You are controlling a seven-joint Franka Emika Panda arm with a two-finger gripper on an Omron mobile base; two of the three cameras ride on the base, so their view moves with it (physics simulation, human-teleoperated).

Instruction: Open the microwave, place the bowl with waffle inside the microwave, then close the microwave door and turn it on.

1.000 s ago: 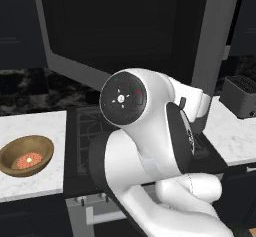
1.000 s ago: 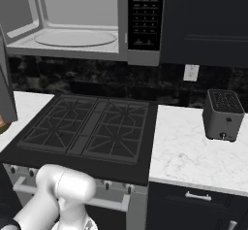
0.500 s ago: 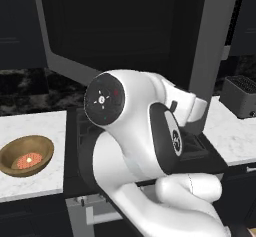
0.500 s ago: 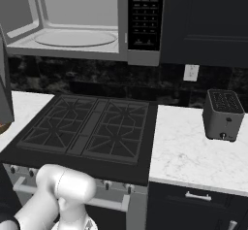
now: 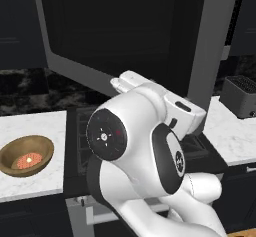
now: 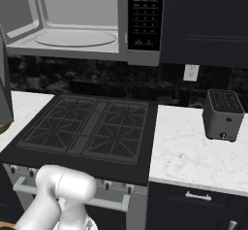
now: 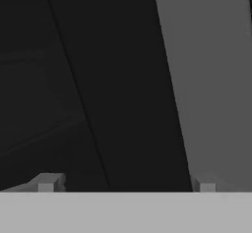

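Observation:
The microwave hangs above the stove with its pale interior exposed and its button panel at the right. The microwave door is swung wide open toward me, dark glass in a grey frame. On the left counter sits the brown bowl with the reddish waffle in it. My gripper is open, its fingertips far apart with nothing between them, facing the door's dark glass and grey frame at close range. My arm's bulk hides the hand in the left base view.
A black gas stove lies under the microwave between two white marble counters. A dark toaster stands on the right counter. The open door juts out over the stove's left side, above the bowl's counter.
My arm's big round joint has swung left and lower in the left base view. The bowl and the toaster have stayed put, but the door has shifted slightly.

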